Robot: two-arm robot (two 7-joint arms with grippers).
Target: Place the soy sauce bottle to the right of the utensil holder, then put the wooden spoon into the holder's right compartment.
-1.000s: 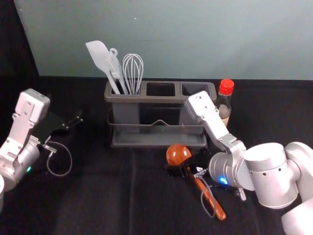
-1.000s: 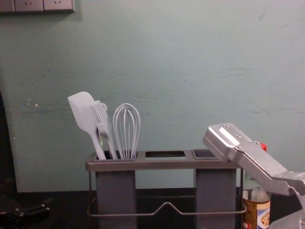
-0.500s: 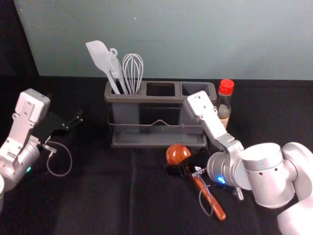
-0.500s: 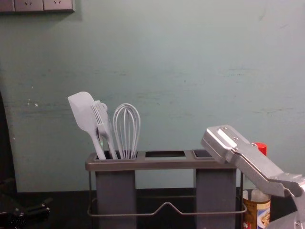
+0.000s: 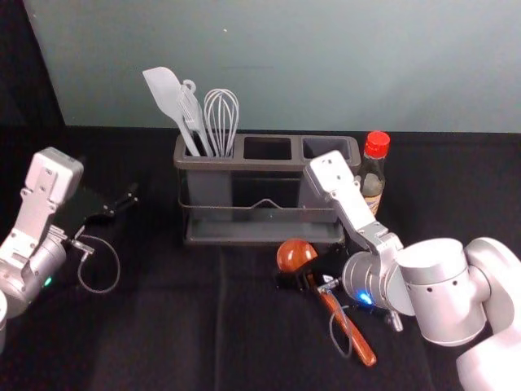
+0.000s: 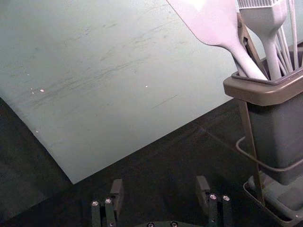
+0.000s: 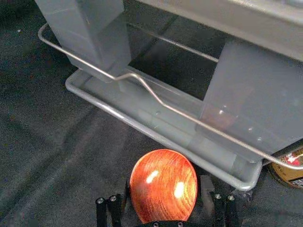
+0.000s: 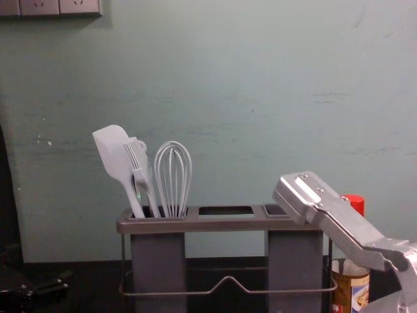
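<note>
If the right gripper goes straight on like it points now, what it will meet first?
Probably the spoon, whose head shows between the fingertips of the right gripper; then perhaps the holder's tray; depth is unclear.

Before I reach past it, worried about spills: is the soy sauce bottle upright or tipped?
Upright. The soy sauce bottle stands to the right of the utensil holder, its red cap on top.

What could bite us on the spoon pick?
1. Twist: the right end effector has its fingers either side of the wooden spoon near the rounded bowl; it might roll as they close.
2. Snag: the bowl lies close to the utensil holder's front edge; lifting forward might catch it.
3. Knock: the soy sauce bottle stands close beside the holder; a swing of the right arm could tip it.
</note>
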